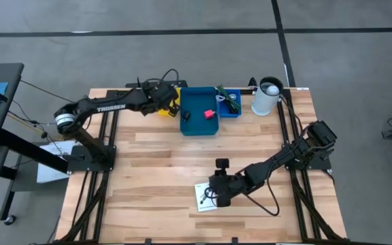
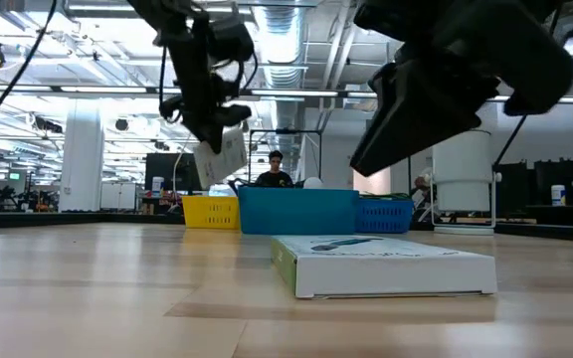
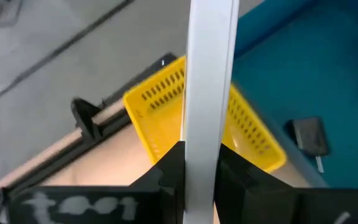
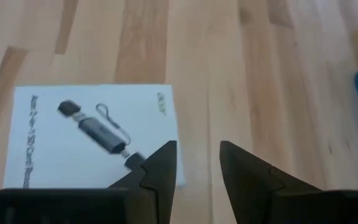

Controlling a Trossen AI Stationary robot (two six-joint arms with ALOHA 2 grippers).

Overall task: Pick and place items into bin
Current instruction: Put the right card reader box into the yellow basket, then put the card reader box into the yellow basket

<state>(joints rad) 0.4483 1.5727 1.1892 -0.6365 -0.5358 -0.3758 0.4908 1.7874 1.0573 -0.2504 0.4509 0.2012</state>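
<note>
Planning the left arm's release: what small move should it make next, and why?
Probably lower the box into the yellow basket before letting go. The left gripper holds a white flat box edge-up over the yellow basket. The right gripper hovers open by another white box.

Left arm stretched toward the table's far edge, left gripper (image 1: pixel 171 102) clamped (fingers nearly together). Right gripper (image 4: pixel 197 163) low, fingers parted.

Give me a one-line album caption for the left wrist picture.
The left tool grips a flat white card edge-on above the yellow basket, beside the blue bin.
</note>
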